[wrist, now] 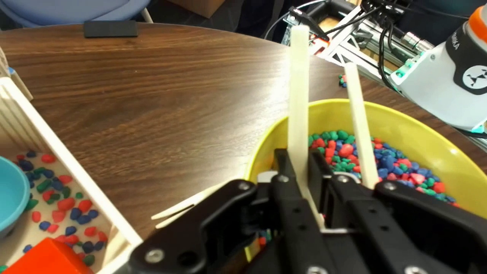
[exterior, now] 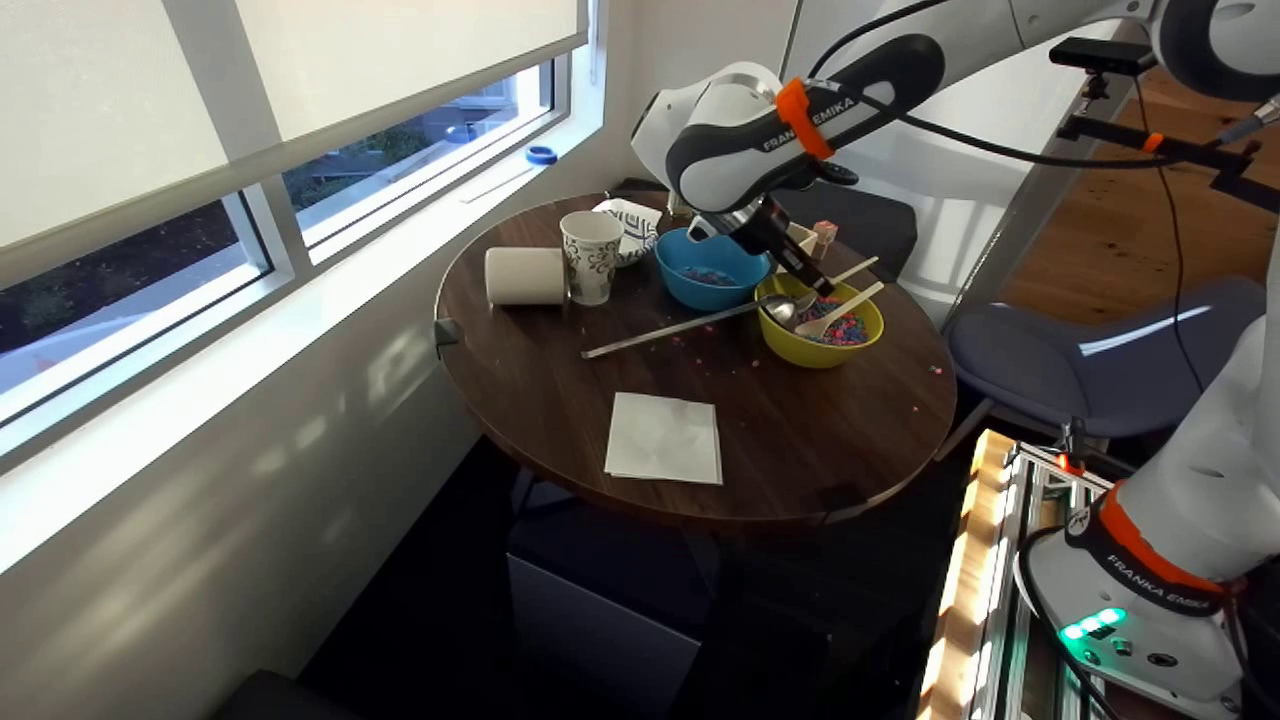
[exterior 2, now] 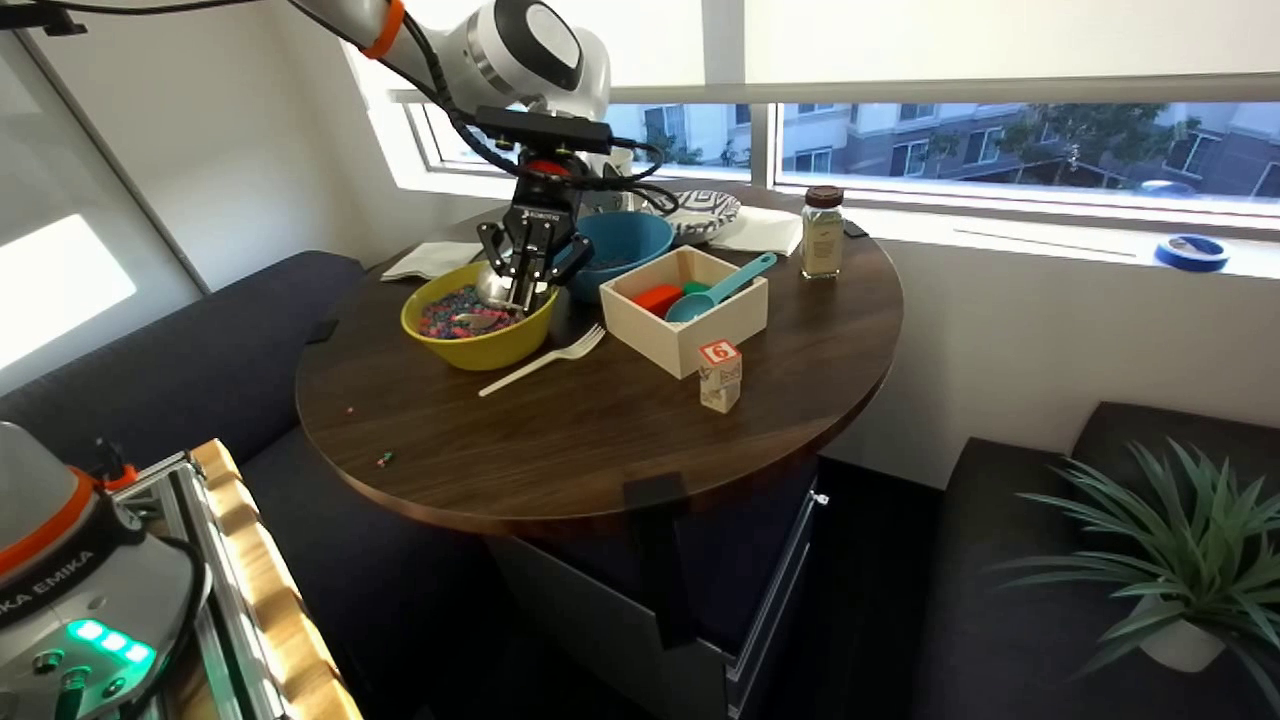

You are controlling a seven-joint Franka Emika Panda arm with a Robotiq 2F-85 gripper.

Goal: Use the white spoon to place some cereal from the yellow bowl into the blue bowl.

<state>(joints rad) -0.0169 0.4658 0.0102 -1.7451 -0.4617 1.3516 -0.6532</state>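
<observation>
Gripper [wrist: 299, 155], in the foreground: its fingers stood narrow, clamped on a slim whitish handle [wrist: 298, 87] reaching past the rim of the yellow bowl [exterior 2: 480, 355], lower end hidden. Beside it a white spoon [exterior: 838, 312] leaned in the yellow bowl. Blue bowl [exterior: 703, 297] and fork [exterior 2: 545, 362] lay just outside the yellow bowl; past the fork, broad tabletop [exterior 2: 540, 450] bearing stray cereal [exterior 2: 385, 459] ran out to the table edge [exterior 2: 540, 522].
</observation>
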